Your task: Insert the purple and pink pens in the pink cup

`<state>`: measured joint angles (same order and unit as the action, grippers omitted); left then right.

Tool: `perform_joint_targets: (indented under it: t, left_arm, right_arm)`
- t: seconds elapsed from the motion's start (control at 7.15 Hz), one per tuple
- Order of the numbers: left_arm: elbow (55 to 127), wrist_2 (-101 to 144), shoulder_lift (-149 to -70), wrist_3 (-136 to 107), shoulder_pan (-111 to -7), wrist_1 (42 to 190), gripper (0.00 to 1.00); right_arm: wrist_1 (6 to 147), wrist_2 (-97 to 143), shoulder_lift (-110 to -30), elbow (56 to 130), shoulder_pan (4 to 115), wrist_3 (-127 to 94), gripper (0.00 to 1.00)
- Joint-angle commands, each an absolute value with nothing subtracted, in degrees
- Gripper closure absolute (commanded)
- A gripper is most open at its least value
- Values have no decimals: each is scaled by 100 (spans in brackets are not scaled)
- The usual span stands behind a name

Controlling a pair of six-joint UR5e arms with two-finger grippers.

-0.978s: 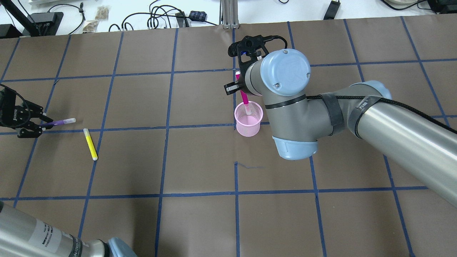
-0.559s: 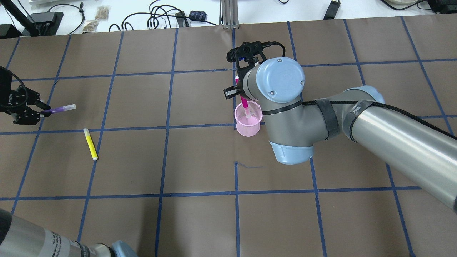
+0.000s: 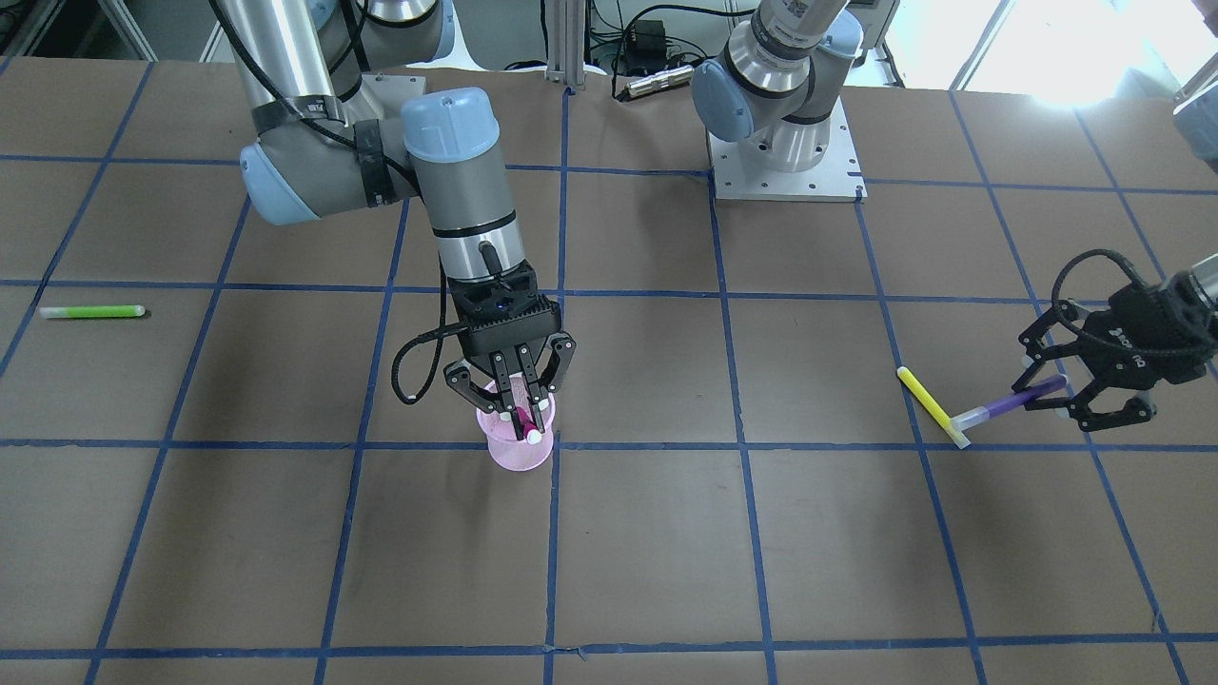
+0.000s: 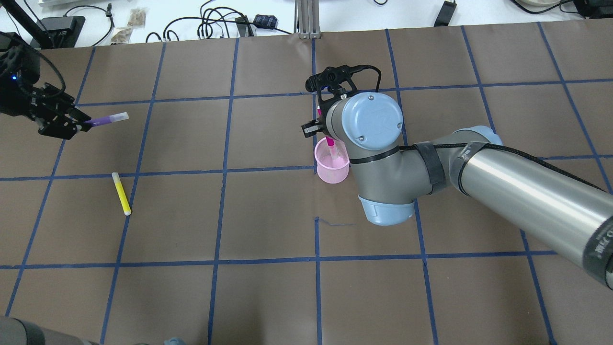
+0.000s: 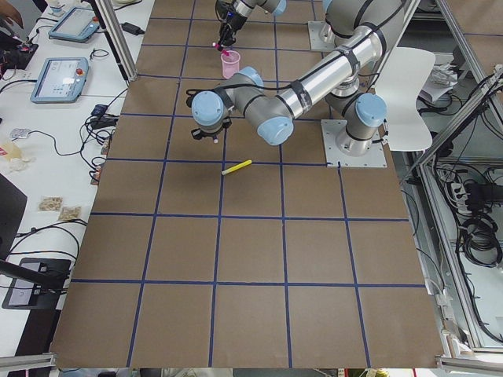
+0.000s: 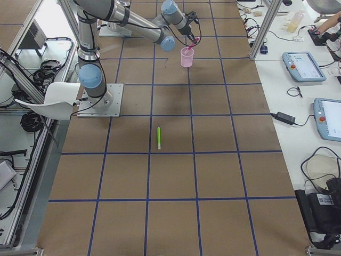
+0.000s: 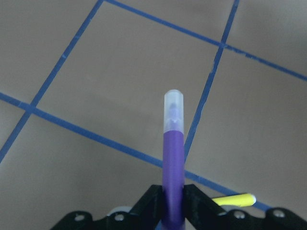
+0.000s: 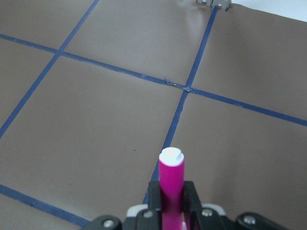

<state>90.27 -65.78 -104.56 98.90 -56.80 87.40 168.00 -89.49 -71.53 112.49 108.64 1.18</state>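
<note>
The pink cup [image 4: 331,168] stands upright near the table's middle and also shows in the front view [image 3: 520,451]. My right gripper [image 3: 520,420] is right above it, shut on the pink pen [image 3: 519,392], whose lower end is inside the cup [image 4: 330,142]. The right wrist view shows that pen [image 8: 171,177] between the closed fingers. My left gripper [image 4: 79,123] is far to the left, above the table, shut on the purple pen [image 4: 106,119]. That pen sticks out level, with its clear cap forward [image 7: 173,153].
A yellow pen [image 4: 121,193] lies on the table below my left gripper. A green pen [image 3: 92,311] lies on the robot's far right side. Cables and boxes lie beyond the far table edge [image 4: 230,24]. The brown mat has blue grid lines.
My left gripper has risen and moved away from the robot with the purple pen. My right gripper has come down, sinking the pink pen deeper into the cup.
</note>
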Motion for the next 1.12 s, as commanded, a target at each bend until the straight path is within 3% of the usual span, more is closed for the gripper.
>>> perform_joint_targets:
  t: [0.0, 0.14, 0.28, 0.42, 0.56, 0.7, 0.98]
  left_arm:
    - [9035, -6592, -10030, 8688, -6439, 8859, 100]
    - [9053, -6592, -9924, 8240, -6660, 8859, 100]
    - [9079, -6583, -9871, 7905, -6845, 8851, 100]
    - [9114, -6653, -9792, 7623, -7038, 8842, 100]
    - [9123, -6897, -9756, 7324, -7275, 8781, 100]
    - [9123, -6899, -9747, 6999, -7486, 8772, 100]
    - [9140, -6986, -9721, 6505, -7882, 8710, 100]
  right_arm:
    - [16972, -9000, -7049, 11285, 10863, 36, 98]
    - [16937, -9017, -7049, 11294, 10863, 18, 67]
    - [16963, -9026, -7075, 11346, 10863, -61, 29]
    - [16954, -9018, -7110, 11364, 10863, -218, 8]
    - [16937, -9000, -7128, 11312, 10750, -228, 0]
    - [16684, -8991, -7198, 11242, 10610, -229, 0]
    - [13726, -8921, -7819, 10586, 9874, -202, 0]
